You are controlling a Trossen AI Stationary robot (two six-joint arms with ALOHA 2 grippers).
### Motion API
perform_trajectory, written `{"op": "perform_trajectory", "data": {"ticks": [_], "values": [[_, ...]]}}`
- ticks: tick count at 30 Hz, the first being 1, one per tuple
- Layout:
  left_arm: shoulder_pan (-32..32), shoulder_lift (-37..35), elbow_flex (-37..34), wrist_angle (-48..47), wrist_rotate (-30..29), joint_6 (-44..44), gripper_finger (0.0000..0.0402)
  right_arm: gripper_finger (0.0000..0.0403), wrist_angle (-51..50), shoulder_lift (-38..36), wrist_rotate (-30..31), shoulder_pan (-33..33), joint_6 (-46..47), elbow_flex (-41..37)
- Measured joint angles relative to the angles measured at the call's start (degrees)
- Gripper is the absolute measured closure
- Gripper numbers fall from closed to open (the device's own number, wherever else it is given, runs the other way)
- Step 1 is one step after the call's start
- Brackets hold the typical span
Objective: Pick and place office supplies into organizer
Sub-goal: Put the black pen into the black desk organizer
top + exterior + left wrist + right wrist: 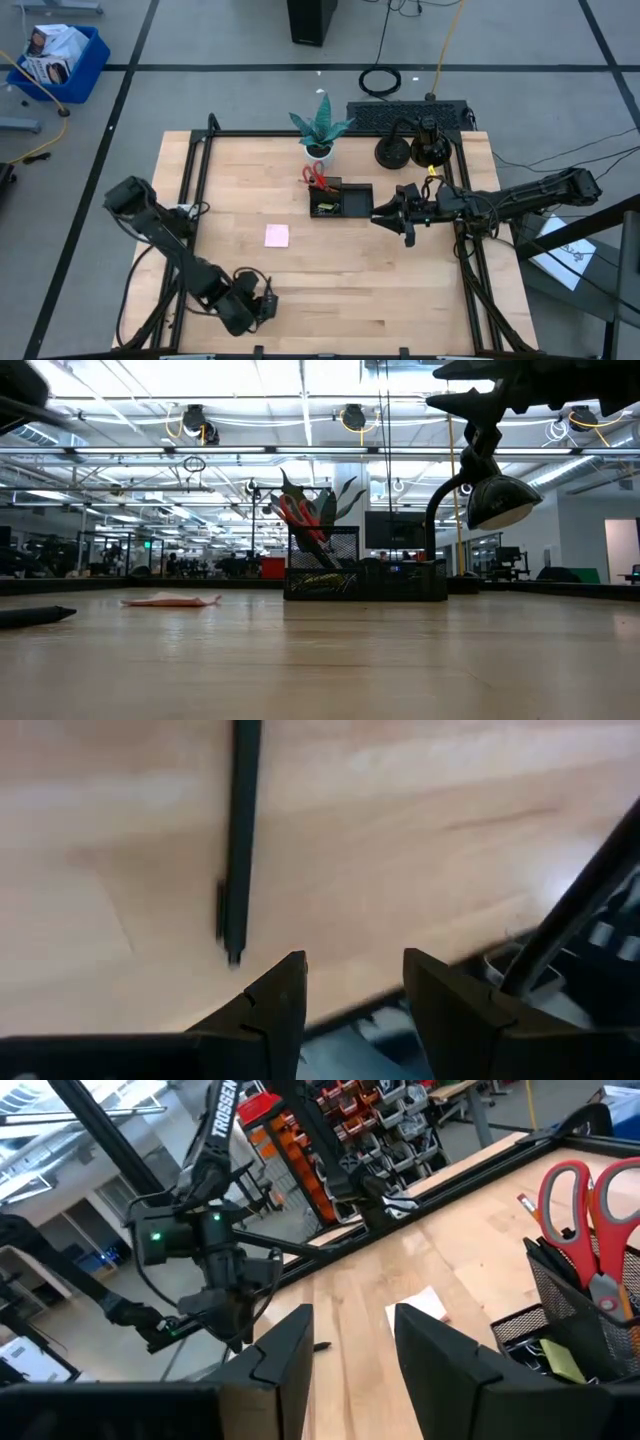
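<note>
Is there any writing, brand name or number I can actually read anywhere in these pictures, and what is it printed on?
"TROSSEN": white letters running along the left arm, seen in the right wrist view.
Printed packaging in the blue bin on the floor, high view: too small to read.
Screens and signs in the room behind the table, low view: too blurred to read.
Nothing legible on the organizer, scissors or sticky-note pad.

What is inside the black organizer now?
The red-handled scissors stand upright in the organizer, beside an orange pencil and something yellow-green lying low in a compartment. The mesh walls hide what is deeper; the other compartments cannot be seen clearly.
</note>
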Motion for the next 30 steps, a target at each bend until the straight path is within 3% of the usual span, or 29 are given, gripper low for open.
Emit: {"op": "perform_trajectory", "data": {"ticks": [5, 24, 30], "values": [[0.6, 4.5, 5.2, -12.5, 3.8, 1.4, 0.0232, 0.0271, -0.1, 0.0, 0.0, 0.0, 0.2, 0.0], [0.5, 10.9, 6.2, -9.7, 8.6, 3.7, 0.0232, 0.0272, -1.1, 0.0, 0.0, 0.0, 1.7, 0.0], [0.9, 10.9, 6.2, -13.6, 8.3, 6.7, 0.0232, 0.0273, -1.1, 0.0, 0.0, 0.0, 1.6, 0.0]]}}
